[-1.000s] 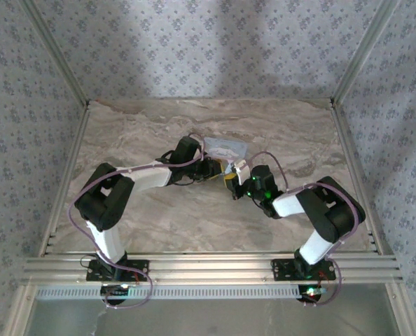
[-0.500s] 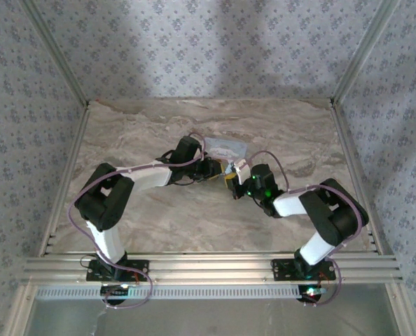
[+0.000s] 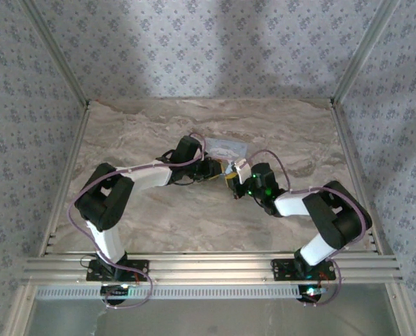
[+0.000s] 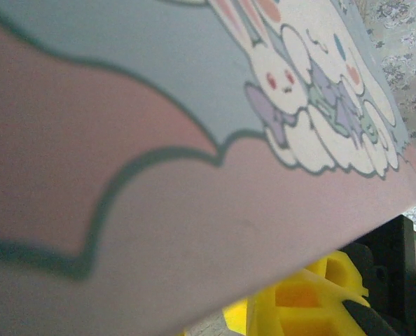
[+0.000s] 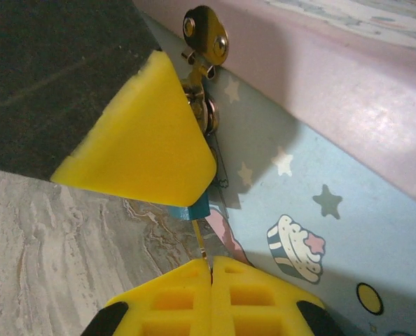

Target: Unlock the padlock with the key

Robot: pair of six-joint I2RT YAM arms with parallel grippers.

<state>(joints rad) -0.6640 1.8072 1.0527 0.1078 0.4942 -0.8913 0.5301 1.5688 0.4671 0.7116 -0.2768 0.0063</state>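
In the right wrist view the right gripper (image 5: 211, 280) has its two yellow fingers (image 5: 166, 301) pressed together at the bottom of the picture. They pinch the lower end of a thin metal strip that looks like the key (image 5: 202, 245). The key rises from the seam between the fingers straight to the padlock (image 5: 194, 208), a small blue body that peeks out just below a broad yellow finger (image 5: 141, 133) of the left gripper (image 3: 220, 171). That finger covers most of the padlock, and I cannot tell whether the left fingers are spread or clamped on it. Just above, a brass latch (image 5: 204, 31) sits on the edge of the pastel box (image 5: 313, 175), printed with stars and a cupcake, and the padlock hangs beside the box's blue side. From above, both grippers meet tip to tip at the near edge of the box (image 3: 225, 148), mid-table on the marbled table (image 3: 145, 224).
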